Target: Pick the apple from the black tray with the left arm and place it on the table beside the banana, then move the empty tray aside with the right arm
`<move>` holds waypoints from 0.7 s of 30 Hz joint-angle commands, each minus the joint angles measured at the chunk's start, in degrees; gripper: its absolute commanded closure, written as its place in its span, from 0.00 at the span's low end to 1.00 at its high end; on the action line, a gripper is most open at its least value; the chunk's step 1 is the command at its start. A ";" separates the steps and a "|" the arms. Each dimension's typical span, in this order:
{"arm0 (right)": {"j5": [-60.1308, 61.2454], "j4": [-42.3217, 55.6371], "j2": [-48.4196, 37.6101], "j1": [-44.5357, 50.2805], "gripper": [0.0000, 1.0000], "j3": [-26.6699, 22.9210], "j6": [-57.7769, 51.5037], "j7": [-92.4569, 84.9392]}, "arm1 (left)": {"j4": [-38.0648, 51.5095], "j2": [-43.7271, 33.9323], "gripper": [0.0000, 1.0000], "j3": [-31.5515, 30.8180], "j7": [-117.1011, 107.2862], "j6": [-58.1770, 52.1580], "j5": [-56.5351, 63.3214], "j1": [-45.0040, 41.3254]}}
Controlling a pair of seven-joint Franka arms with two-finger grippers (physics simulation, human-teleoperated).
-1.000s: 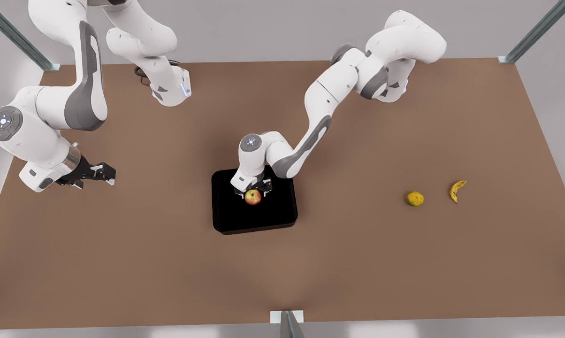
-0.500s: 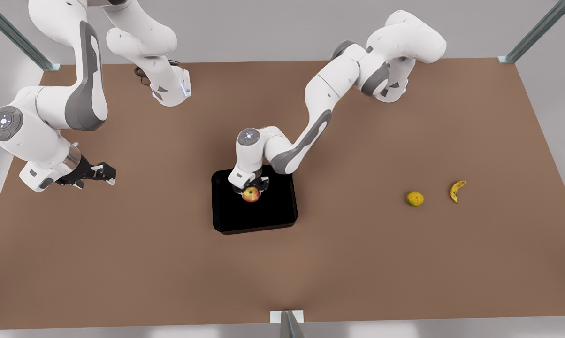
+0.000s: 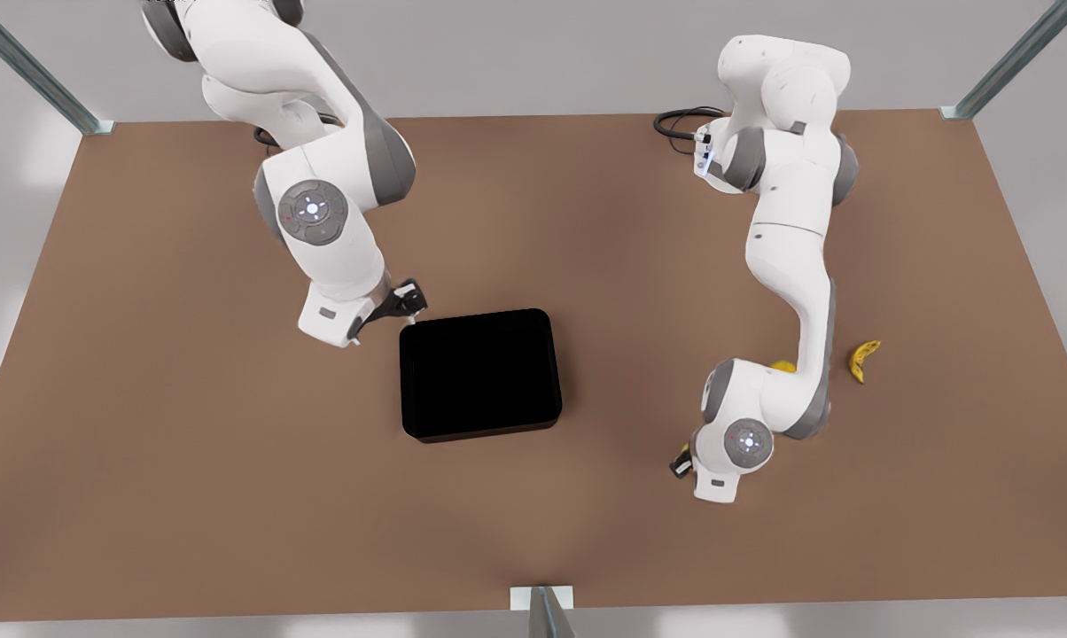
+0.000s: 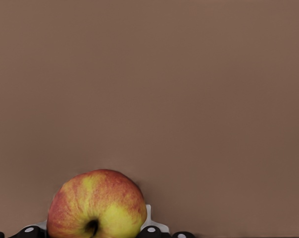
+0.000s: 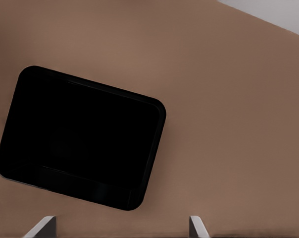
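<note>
A: Left claw [image 4: 90, 230] status?

B: Closed on the apple [image 4: 96, 206]. In the left wrist view the fruit sits between the fingers [image 4: 148, 220], stem dimple facing the camera, with bare brown surface [image 4: 189, 99] behind it. Can't tell if the apple is touching the surface or just above it.

A: Where is that in the front view?

B: Left claw [image 3: 681, 463] is on the front view's right, tucked under the wrist near the front edge. It's well apart from the tray [image 3: 480, 317] and not near the banana [image 3: 864, 359]. The apple itself is hidden by the wrist there.

A: Anything between them?

B: A bumpy yellow fruit [image 3: 782, 365], mostly hidden behind the left arm's link, just beside the banana.

A: Tray?

B: Mid-surface [image 3: 188, 443], flat, nothing in it. The right wrist view shows the same: plain black tray [image 5: 85, 134].

A: Right claw?

B: Right claw [image 3: 407, 301] is at the tray's far corner on the front view's left, just beside the rim; can't tell if it touches. In the right wrist view its fingers [image 5: 46, 225] are spread wide, holding nothing, and the tray's near edge lies ahead of them.
</note>
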 commanded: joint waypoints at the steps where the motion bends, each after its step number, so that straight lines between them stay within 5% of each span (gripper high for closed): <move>1: 0.24 -0.09 0.68 0.37 0.00 0.04 -1.39 24.03 | -0.25 -0.07 0.00 0.02 24.07 1.05 0.60 -0.20; 7: 3.06 -15.20 1.74 0.81 0.00 0.04 22.33 28.34 | -0.16 -4.72 0.00 0.28 24.86 -7.21 2.89 1.03; 10: 2.88 -20.83 2.88 0.55 0.00 -0.14 30.86 28.25 | -0.16 -25.37 0.00 -1.65 55.18 -29.00 -5.98 12.45; 13: 2.88 -22.06 6.92 0.37 0.00 -0.22 34.91 27.90 | -20.79 -39.00 0.00 -1.30 53.25 -17.42 -8.01 14.21; 14: 2.71 -24.25 7.28 0.37 0.00 -0.22 37.89 27.55 | -35.16 -46.97 0.00 -1.39 53.25 -5.16 -8.01 14.12; 21: 2.62 -28.83 7.10 -1.39 0.00 -0.22 41.94 22.72 | -29.34 -45.87 0.00 -0.68 53.43 -16.27 -8.19 13.07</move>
